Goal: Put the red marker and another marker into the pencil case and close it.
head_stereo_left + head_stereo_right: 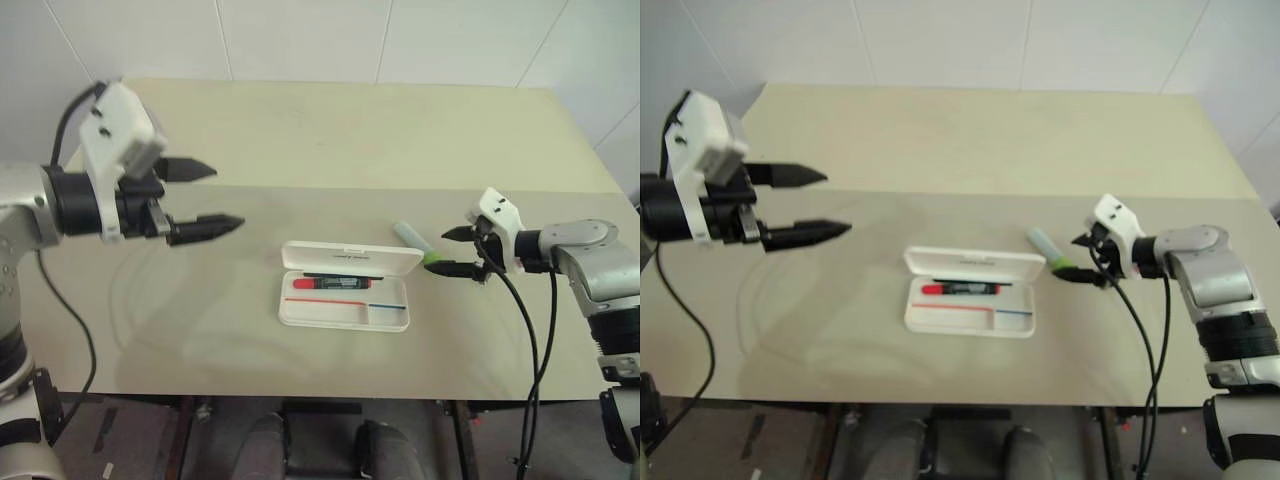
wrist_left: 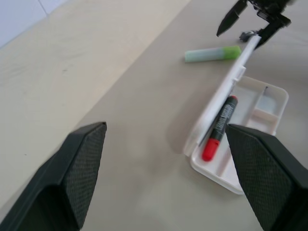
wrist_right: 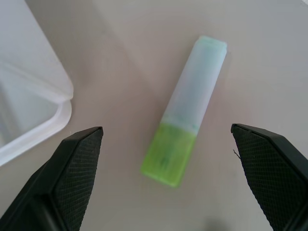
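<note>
The pencil case [image 1: 345,298] lay open near the middle of the surface [image 1: 330,150], its lid [image 1: 350,260] tipped up along the far side and its tray facing me. The red marker [image 1: 331,283] lay inside the tray, along the far edge just below the lid, with its red cap toward the left. The green highlighter [image 1: 418,243] lay on the surface just beyond the case's far right corner, apart from it, its bright green cap toward the near right and its pale barrel slanting away to the far left. My right gripper [image 1: 451,252] was low over the surface just right of the highlighter, pointing left at it, with its fingers [image 3: 72,168] spread wide and empty; from my right wrist the highlighter lay between the two fingers, untouched by either. My left gripper [image 1: 208,197] hung well above the surface, far to the left of the case and pointing right toward it, its fingers [image 2: 79,168] also spread wide and holding nothing.
</note>
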